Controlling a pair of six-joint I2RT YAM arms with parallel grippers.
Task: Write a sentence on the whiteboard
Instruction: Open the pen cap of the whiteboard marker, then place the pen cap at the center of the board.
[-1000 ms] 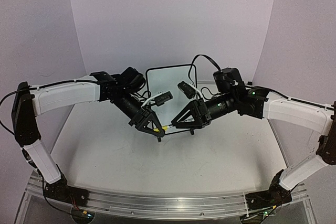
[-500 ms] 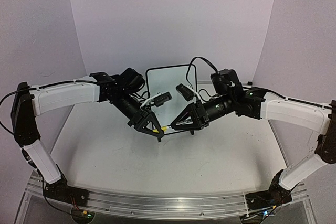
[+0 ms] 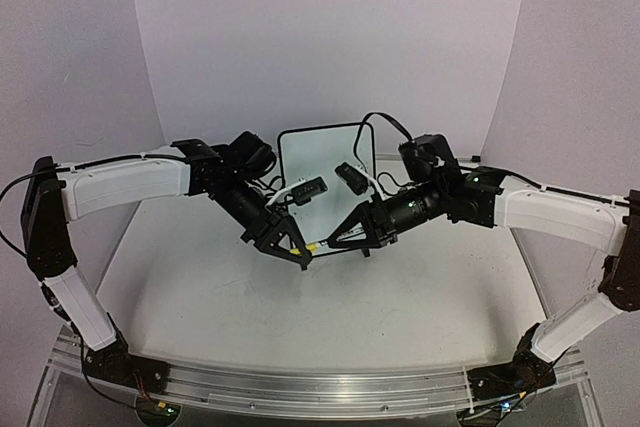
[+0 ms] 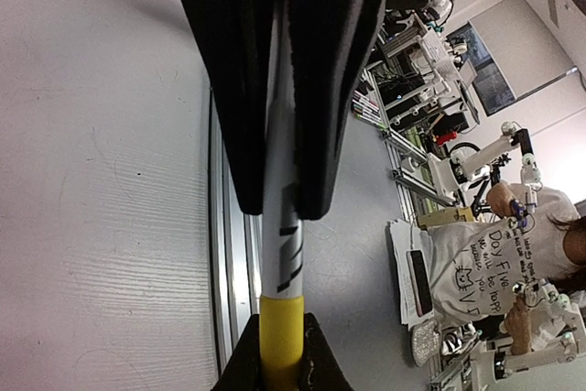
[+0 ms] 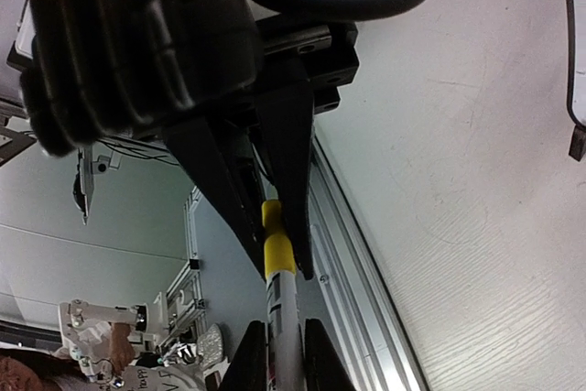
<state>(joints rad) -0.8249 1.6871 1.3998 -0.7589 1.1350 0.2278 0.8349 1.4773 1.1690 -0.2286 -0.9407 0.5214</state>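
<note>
A slim white marker (image 3: 312, 246) with a yellow cap hangs between both arms, just in front of the whiteboard (image 3: 322, 155). The whiteboard stands upright at the table's back. No sentence shows on its face from here. My left gripper (image 3: 300, 253) is shut on the marker's yellow cap. My right gripper (image 3: 334, 240) is shut on the white barrel. In the left wrist view the cap (image 4: 281, 331) sits between the left gripper's fingertips (image 4: 240, 368). In the right wrist view the barrel (image 5: 282, 318) runs down between the right gripper's fingers (image 5: 247, 359).
An aluminium rail (image 3: 300, 385) runs along the table's near edge, between the two arm bases. Pale backdrop walls close in the left, back and right. Black cables (image 3: 385, 119) loop over the right wrist close to the whiteboard.
My right gripper has shifted slightly left, closed on the marker's white barrel. The left gripper has kept its grip on the yellow cap and stayed put.
</note>
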